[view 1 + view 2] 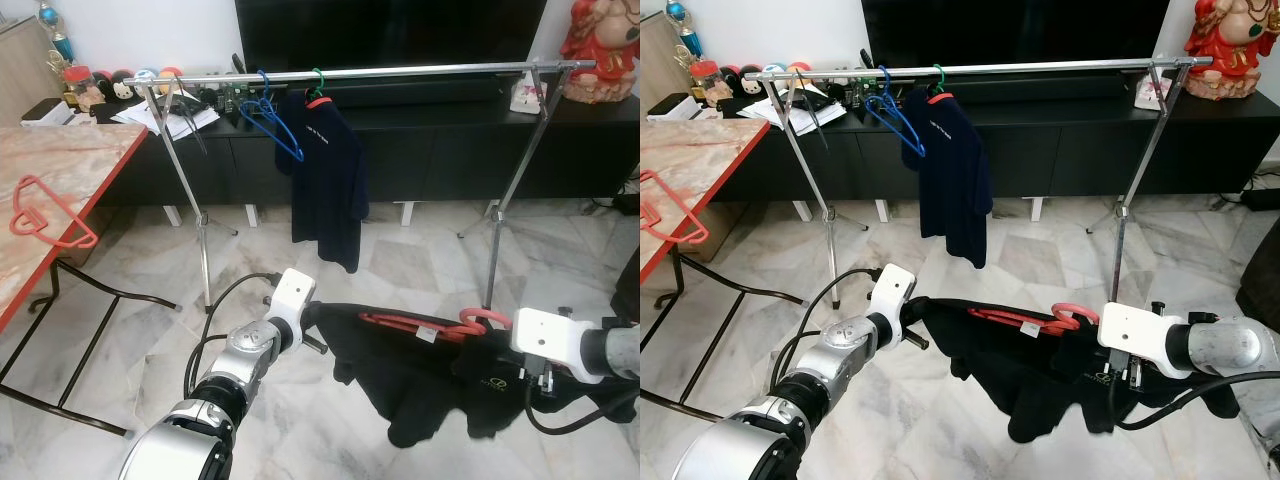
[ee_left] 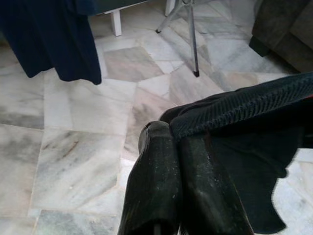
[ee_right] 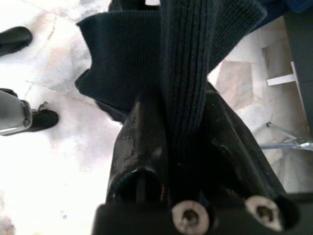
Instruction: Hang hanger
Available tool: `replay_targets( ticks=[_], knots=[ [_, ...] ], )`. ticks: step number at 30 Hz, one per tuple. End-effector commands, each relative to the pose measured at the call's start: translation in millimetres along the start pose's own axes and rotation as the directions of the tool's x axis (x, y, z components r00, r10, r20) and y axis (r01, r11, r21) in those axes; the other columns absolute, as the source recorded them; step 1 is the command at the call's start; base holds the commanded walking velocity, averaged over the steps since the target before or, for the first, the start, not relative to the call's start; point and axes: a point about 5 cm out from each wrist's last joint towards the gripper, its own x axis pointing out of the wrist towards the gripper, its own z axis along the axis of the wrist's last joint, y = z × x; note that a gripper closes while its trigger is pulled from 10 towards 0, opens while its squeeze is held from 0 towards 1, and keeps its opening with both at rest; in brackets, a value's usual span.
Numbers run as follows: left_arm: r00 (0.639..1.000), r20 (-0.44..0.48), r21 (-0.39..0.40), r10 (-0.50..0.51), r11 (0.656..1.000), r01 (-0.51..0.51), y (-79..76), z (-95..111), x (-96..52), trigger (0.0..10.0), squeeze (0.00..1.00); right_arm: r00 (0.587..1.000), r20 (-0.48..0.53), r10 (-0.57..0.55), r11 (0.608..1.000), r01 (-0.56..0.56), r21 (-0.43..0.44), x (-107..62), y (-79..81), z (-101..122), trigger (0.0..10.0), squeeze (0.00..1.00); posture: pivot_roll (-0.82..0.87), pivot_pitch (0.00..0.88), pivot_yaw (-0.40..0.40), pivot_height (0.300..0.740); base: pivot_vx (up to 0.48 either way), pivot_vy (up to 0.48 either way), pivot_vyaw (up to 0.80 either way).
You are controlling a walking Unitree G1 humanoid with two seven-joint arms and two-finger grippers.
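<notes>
Black cloth, a garment point(image 1: 420, 375) threaded on a red hanger point(image 1: 425, 328), sags low in the middle of the frame between both arms. The left gripper point(image 2: 177, 142) is pinched closed on the garment's left edge; the right gripper point(image 3: 188, 117) is clamped on a ribbed fold at the right, just below the hanger's hook. The hanger's long axis runs left to right, roughly parallel to the steel rail point(image 1: 400, 72) crossing the upper frame, well above and beyond it. The right arm is nearer the hook. A dark shirt point(image 1: 328, 180) and blue hanger point(image 1: 270, 120) occupy the rail's left part; its right stretch looks free. A red hanger point(image 1: 45, 222) lies on the worktop point(image 1: 60, 175) at left.
</notes>
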Motion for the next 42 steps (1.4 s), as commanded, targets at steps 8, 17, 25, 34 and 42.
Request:
replay_targets(
  ticks=[8,17,25,34,42],
  knots=[
    [0.996,0.067,-0.037,-0.061,0.997,0.063,-4.3,26,5.2,0.0,0.0,1.0,0.01,0.029,0.999,-0.029,-0.017,31.9,20.1,12,0.0,0.0,-0.21,0.0,0.065,0.74,0.0,0.0,0.0],
    [0.981,0.113,-0.035,-0.155,0.987,0.16,-15.2,51,6.9,0.0,0.0,0.992,-0.052,-0.116,0.993,0.115,-0.025,52.9,13.9,20,0.0,0.0,-0.2,0.0,0.057,0.74,0.0,0.0,0.0],
    [0.976,0.129,-0.036,-0.177,0.982,0.183,-17.8,61,4.4,0.0,0.0,0.959,-0.118,-0.257,0.964,0.263,0.037,67.9,3.8,27,0.0,0.0,-0.19,0.0,0.051,0.74,0.0,0.0,0.0],
    [0.962,0.125,-0.03,-0.242,0.968,0.248,-33.7,65,4.4,0.0,0.0,0.962,0.023,-0.272,0.939,0.261,0.222,103.5,11.9,67,0.0,0.0,-0.18,0.0,0.045,0.74,0.0,0.0,0.0],
    [0.939,0.075,-0.015,-0.335,0.941,0.337,-62.5,51,3.2,0.0,0.0,0.93,0.083,-0.358,0.849,0.287,0.443,126.7,9.8,91,0.0,0.0,-0.15,0.0,0.044,0.74,0.0,0.0,0.0]
  ],
)
